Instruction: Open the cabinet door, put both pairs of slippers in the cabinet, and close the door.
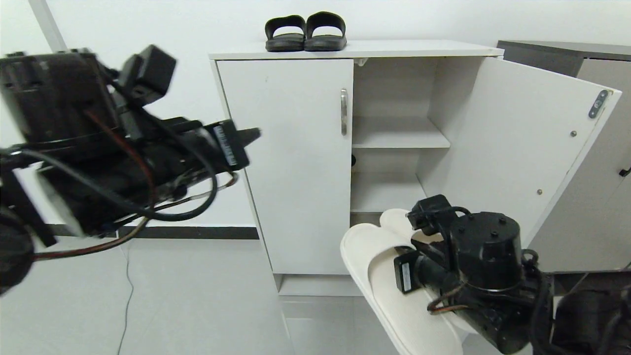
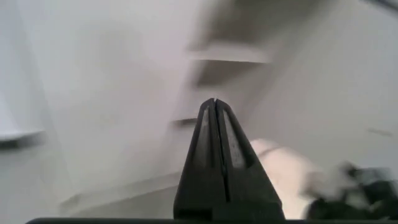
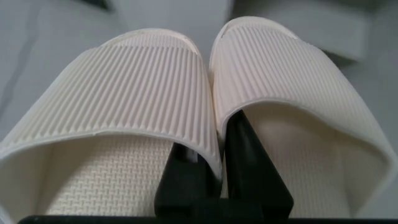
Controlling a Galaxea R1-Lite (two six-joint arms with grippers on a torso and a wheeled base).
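We judge the task to be about a third done. The cabinet (image 1: 419,48) stands ahead of us at 12 o'clock. Its right door (image 1: 512,143) is already swung wide toward 2 o'clock, so the opening step is finished. The left door (image 1: 286,167) is shut. Inside the open half we see a middle shelf (image 1: 394,139) and a lower shelf (image 1: 382,197), and neither pair is on them yet.

The white slippers (image 1: 384,276) are up off the floor, low at 5 o'clock, just in front of the open compartment with their toes toward it. Our right hand (image 3: 221,171) holds them as a pair. In the right wrist view one finger sits under each strap, pinching the two inner strap edges together. We read this pair as lifted and lined up, but not yet placed.

The black slippers (image 1: 305,32) sit side by side on the cabinet's top at 12 o'clock, well apart from both hands.

Our left hand (image 1: 246,135) hangs at 9 o'clock, beside the shut left door, carrying nothing. Its fingers appear pressed flat together, though the left wrist view is blurred.

As we see it, three steps are left. The white pair must go onto a shelf, the black pair must come down and go inside, and the right door must be closed.
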